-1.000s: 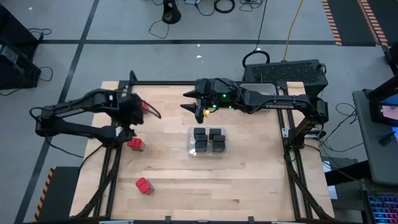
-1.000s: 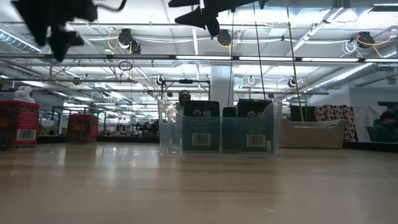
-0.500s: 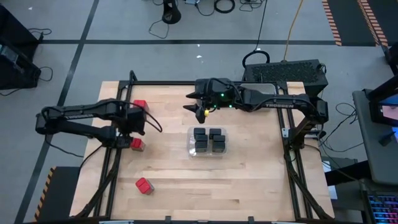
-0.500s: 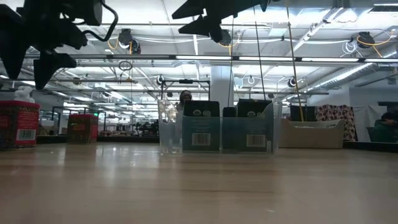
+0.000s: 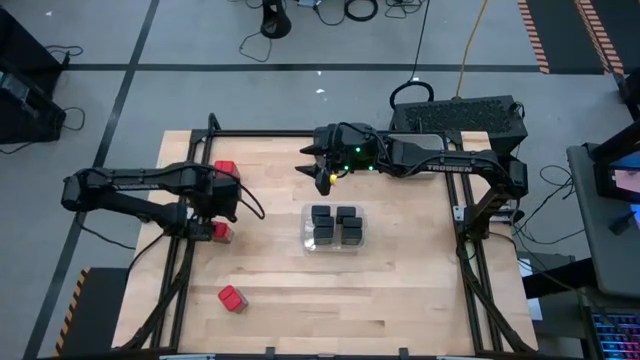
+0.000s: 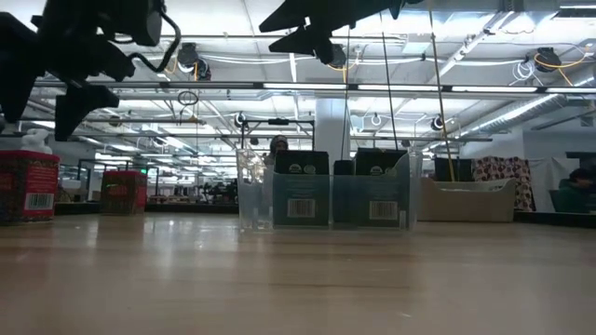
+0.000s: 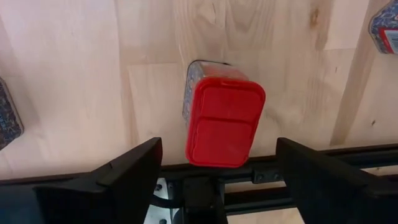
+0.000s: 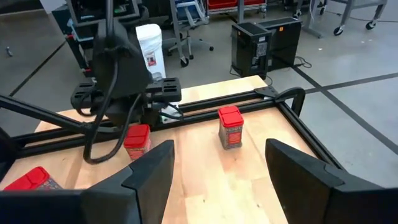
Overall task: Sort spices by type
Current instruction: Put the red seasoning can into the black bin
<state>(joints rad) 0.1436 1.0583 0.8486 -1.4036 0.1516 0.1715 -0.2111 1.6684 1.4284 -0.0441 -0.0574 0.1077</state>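
Three red-topped spice boxes stand upright on the table's left part: one far (image 5: 225, 168), one in the middle (image 5: 220, 233), one near (image 5: 232, 298). My left gripper (image 5: 223, 205) hangs open above the middle box. In the left wrist view its fingers stand on either side of that box (image 7: 224, 121) without touching it. The low view shows my left gripper (image 6: 60, 88) well above the table. Several black boxy spices (image 5: 335, 225) stand in a clear bin (image 5: 306, 245) at the table's middle. My right gripper (image 5: 320, 172) is open and empty, high over the far middle. No tan-lidded jars show.
Black frame rails (image 5: 190, 215) run along the table's left side, next to the red boxes. The right wrist view shows my left arm (image 8: 121, 68) beyond two of the red boxes (image 8: 230, 127). Bare wood lies near and right of the clear bin.
My left gripper has come down above the middle red box, staying open. The far red box now stands uncovered.
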